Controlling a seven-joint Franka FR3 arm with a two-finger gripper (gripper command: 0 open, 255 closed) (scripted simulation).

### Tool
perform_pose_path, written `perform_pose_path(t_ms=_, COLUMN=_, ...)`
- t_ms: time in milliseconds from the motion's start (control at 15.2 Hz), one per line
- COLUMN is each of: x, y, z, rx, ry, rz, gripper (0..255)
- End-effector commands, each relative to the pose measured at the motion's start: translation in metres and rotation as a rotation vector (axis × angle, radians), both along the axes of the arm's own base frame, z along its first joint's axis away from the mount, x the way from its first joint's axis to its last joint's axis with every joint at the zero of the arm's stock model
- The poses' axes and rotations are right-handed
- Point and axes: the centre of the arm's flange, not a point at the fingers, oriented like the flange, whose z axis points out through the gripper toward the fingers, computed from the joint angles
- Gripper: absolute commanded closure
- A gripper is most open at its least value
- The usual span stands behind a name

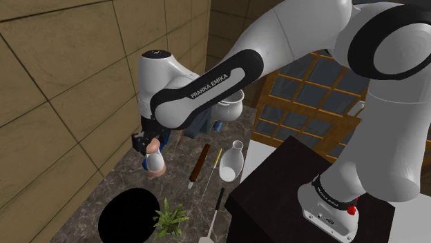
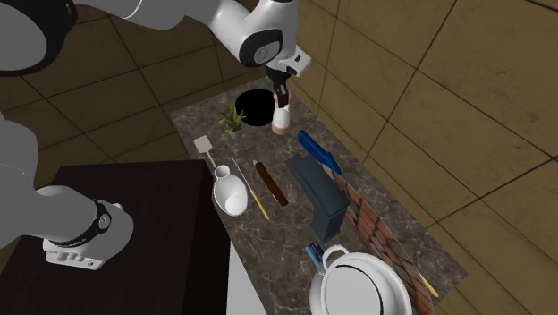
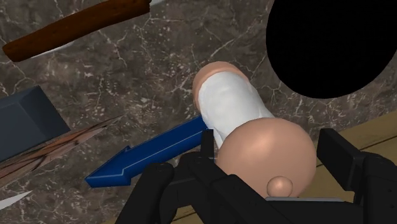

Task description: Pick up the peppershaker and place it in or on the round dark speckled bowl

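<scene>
Two black fingers of the gripper [image 3: 268, 139] [image 1: 150, 153] [image 2: 281, 100] sit one on each side of the pepper shaker's [image 3: 229, 105] [image 1: 155, 166] [image 2: 283, 118] domed tan cap, clamped on it. We note a white body, tan cap and foot, standing upright just beside the round black bowl [image 1: 126, 215] [image 2: 257, 107] [image 3: 331, 44], outside its rim. We cannot tell whether the foot touches the dark marble counter [image 2: 376, 192]. A small potted plant [image 1: 168, 219] [image 2: 232, 118] also stands just beside the bowl. A blue arrow-shaped tool [image 3: 146, 156] [image 2: 317, 152] lies farther from the bowl than the shaker, and a brown-handled knife [image 3: 70, 32] [image 2: 271, 183] farther still.
</scene>
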Motion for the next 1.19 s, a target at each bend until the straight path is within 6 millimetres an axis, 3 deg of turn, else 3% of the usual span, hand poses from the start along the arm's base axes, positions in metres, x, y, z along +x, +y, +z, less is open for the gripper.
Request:
perform_pose_path(t_ms=0, x=0.000, y=0.000, z=0.010, rx=0.000, ry=0.000, rz=0.000, gripper=255)
perform_pose_path(t_ms=660, x=0.000, y=0.000, z=0.060, rx=0.000, ry=0.000, rz=0.000, gripper=255)
perform_pose_path(t_ms=1122, x=-0.047, y=0.073, z=0.092, rx=0.000, ry=0.000, rz=0.000, gripper=255)
